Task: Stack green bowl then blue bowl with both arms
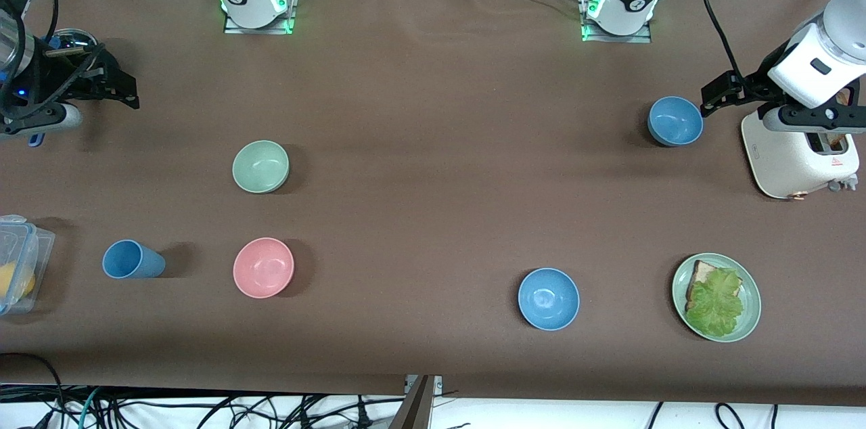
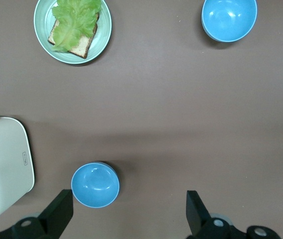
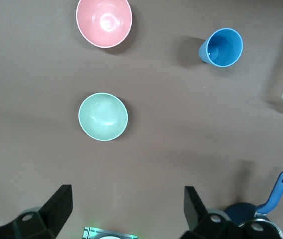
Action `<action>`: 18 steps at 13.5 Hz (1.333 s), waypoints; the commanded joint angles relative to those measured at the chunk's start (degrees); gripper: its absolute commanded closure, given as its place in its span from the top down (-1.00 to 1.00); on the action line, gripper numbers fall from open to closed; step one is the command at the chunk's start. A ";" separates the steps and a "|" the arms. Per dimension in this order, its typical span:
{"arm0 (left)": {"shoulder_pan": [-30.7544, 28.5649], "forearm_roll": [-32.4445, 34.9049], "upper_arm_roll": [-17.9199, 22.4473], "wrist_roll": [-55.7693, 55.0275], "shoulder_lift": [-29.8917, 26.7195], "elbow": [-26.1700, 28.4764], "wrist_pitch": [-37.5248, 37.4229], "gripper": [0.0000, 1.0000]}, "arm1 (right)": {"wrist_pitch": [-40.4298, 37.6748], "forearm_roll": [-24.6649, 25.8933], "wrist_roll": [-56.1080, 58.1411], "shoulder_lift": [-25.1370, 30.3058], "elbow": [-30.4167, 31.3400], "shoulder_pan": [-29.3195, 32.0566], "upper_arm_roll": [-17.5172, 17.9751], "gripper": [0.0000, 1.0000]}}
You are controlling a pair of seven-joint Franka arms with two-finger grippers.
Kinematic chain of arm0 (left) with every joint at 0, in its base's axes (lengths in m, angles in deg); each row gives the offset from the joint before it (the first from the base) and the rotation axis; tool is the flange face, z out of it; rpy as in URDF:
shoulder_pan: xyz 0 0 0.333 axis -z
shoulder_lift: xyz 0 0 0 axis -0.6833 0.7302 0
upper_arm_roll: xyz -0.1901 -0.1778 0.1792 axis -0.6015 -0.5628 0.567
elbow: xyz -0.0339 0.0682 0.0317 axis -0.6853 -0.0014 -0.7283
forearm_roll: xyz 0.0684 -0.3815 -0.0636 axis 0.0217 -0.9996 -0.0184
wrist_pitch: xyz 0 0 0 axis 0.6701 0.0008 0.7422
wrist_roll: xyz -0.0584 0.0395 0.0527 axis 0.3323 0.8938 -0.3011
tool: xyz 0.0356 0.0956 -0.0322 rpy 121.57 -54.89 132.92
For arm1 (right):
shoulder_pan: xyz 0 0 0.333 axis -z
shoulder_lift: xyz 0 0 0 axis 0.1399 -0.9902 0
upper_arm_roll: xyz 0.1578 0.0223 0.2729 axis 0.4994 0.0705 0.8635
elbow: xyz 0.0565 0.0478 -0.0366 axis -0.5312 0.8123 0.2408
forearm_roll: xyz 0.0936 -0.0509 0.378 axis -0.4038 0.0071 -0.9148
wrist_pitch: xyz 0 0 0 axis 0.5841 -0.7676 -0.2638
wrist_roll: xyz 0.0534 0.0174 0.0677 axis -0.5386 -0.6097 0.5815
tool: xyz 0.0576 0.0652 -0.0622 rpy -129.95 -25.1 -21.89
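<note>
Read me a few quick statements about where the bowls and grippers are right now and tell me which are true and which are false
1. The green bowl sits alone, nothing stacked in it. True.
2. The pink bowl is farther from the front camera than the green bowl. False: it is nearer.
3. Two blue bowls are out, one beside the toaster, one beside the plate. True.
4. The left gripper holds a blue bowl. False: it is open, holding nothing.
5. The right gripper is open. True.

Pink bowl [image 1: 263, 267], blue cup [image 1: 132, 260], toaster [image 1: 798, 155], sandwich plate [image 1: 716, 298].
</note>
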 commanded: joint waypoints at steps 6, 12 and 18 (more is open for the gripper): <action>0.07 0.40 -0.22 0.38 0.87 -1.71 -1.15 1.00 | -0.25 0.54 -0.22 -0.59 -1.44 0.50 0.52 0.98; 0.25 0.40 -0.31 0.47 0.87 -1.71 -1.15 1.00 | 0.10 0.36 -0.31 -2.34 -1.00 -0.29 0.79 0.98; -0.01 0.40 -0.22 0.38 0.95 -1.71 -1.24 1.00 | 0.10 0.71 -0.31 -6.21 -0.65 -0.03 0.79 0.98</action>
